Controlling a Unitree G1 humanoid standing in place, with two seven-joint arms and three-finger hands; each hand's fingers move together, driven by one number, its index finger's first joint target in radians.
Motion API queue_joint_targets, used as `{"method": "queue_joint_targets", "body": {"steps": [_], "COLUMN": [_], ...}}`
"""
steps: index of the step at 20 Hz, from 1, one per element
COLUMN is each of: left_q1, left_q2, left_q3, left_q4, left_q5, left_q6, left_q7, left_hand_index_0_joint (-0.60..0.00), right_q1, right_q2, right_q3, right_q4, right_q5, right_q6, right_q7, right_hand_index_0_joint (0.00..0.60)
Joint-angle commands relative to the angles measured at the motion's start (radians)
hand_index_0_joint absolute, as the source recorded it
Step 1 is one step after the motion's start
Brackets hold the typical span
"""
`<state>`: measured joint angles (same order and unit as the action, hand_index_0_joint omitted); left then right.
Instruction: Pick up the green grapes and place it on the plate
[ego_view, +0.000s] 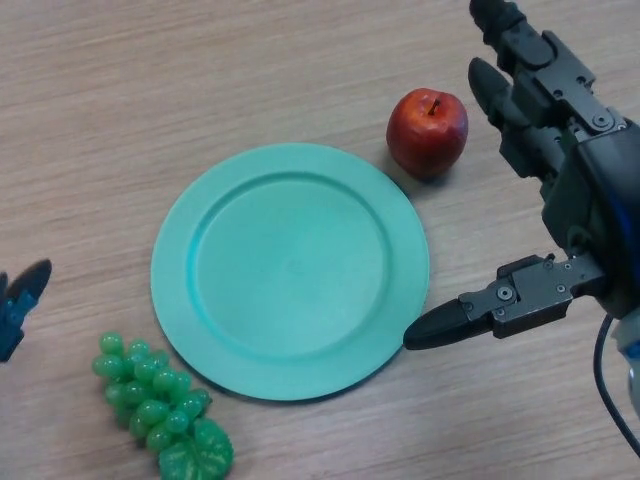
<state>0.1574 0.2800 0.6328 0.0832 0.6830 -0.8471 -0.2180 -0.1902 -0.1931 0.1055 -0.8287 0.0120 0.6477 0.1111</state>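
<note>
**Grapes wait at the plate's edge, right hand spread wide above the desk**

The green grapes (160, 410) lie on the wooden desk (120, 90) just beside the near-left rim of the plate (210, 330), so they have only a short way to go. They are a knobbly cluster of glossy, rounded beads with a ribbed leaf at one end, which looks like moulded plastic. The plate is round, smooth and teal, with a broad flat rim and nothing on it yet.

A shiny red apple (428, 131) with a short stem sits just beyond the plate's far-right rim, perhaps as a decoy.

The right hand (570, 190) hangs over the desk on the plate's right, released, its thick black fingers straight and its thumb pointing towards the plate. It is well apart from the grapes. Only a tip of the left hand (22, 295) shows at the left edge, nearer the bunch; I cannot tell how it is set. To my eye the pick has not begun.
</note>
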Motion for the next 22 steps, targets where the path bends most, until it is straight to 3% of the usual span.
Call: {"method": "queue_joint_targets", "body": {"steps": [1,2,4,8,11,13,14,15,16,20,22], "left_q1": [-0.006,0.001,0.01,0.026,0.056,0.062,0.065,0.068,0.075,0.095,0.105], "left_q2": [0.081,0.103,0.127,0.138,0.147,0.148,0.15,0.151,0.15,0.159,0.161], "left_q3": [-0.019,-0.068,-0.136,-0.227,-0.222,-0.211,-0.205,-0.201,-0.197,-0.165,-0.151], "left_q4": [-0.027,-0.027,-0.035,-0.046,-0.047,-0.043,-0.039,-0.035,-0.03,-0.045,-0.043], "left_q5": [0.116,0.204,0.265,0.329,0.316,0.339,0.371,0.396,0.433,0.484,0.482], "left_q6": [-0.071,-0.033,0.012,0.051,0.023,0.01,0.001,-0.007,-0.025,-0.041,-0.062], "left_q7": [0.23,0.314,0.372,0.401,0.39,0.415,0.452,0.486,0.559,0.674,0.678], "left_hand_index_0_joint": [0.0,0.0,0.0,0.0,0.0,-0.199,-0.35,-0.45,-0.591,-0.6,-0.6], "right_q1": [-0.038,-0.037,-0.036,-0.041,-0.039,-0.036,-0.034,-0.032,-0.029,-0.031,-0.027], "right_q2": [-0.001,-0.005,-0.01,-0.014,-0.018,-0.019,-0.019,-0.018,-0.016,-0.015,-0.016], "right_q3": [-0.032,-0.039,-0.046,-0.055,-0.06,-0.059,-0.058,-0.057,-0.055,-0.047,-0.044], "right_q4": [-0.05,-0.053,-0.057,-0.064,-0.07,-0.07,-0.07,-0.071,-0.074,-0.088,-0.095], "right_q5": [0.014,0.02,0.025,0.034,0.04,0.039,0.039,0.039,0.04,0.039,0.033], "right_q6": [-0.142,-0.144,-0.143,-0.129,-0.131,-0.136,-0.138,-0.139,-0.138,-0.121,-0.122], "right_q7": [-0.005,-0.005,-0.006,-0.008,-0.01,-0.012,-0.013,-0.015,-0.02,-0.03,-0.027], "right_hand_index_0_joint": [0.0,0.0,0.0,0.0,0.0,0.0,0.0,0.0,0.0,0.0,0.0]}}
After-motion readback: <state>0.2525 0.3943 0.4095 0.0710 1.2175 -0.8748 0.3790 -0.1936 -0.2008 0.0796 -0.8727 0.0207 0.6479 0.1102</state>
